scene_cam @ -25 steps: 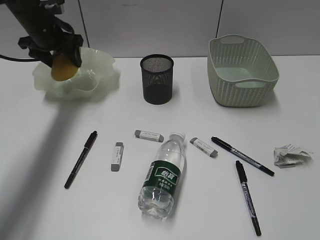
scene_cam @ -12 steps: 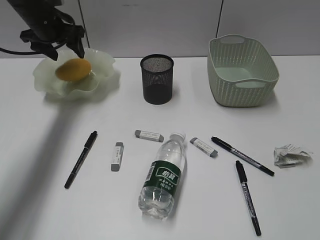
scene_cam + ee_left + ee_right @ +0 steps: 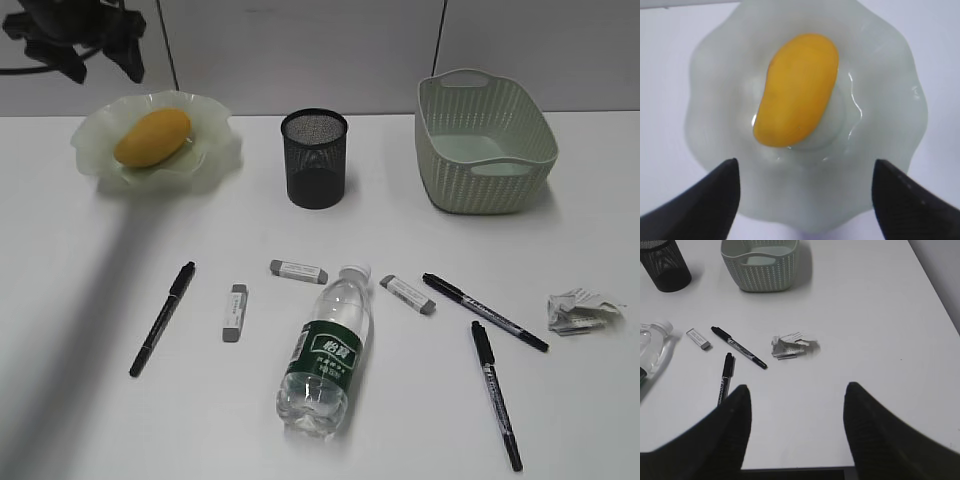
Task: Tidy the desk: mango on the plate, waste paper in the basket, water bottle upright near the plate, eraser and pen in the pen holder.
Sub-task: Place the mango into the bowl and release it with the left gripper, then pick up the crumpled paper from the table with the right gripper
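The mango lies in the green plate at the far left; the left wrist view shows the mango on the plate. My left gripper is open and empty above the plate, also in the wrist view. The water bottle lies on its side mid-desk. Three erasers and three pens lie around it. The waste paper is at the right. My right gripper is open, empty, out of the exterior view.
The black mesh pen holder stands at the back middle. The green basket stands at the back right, also in the right wrist view. The desk's front edge runs just under my right gripper.
My left gripper let go of the mango into the plate, opened, and rose up and back away from it. The mango now lies at rest on the plate.
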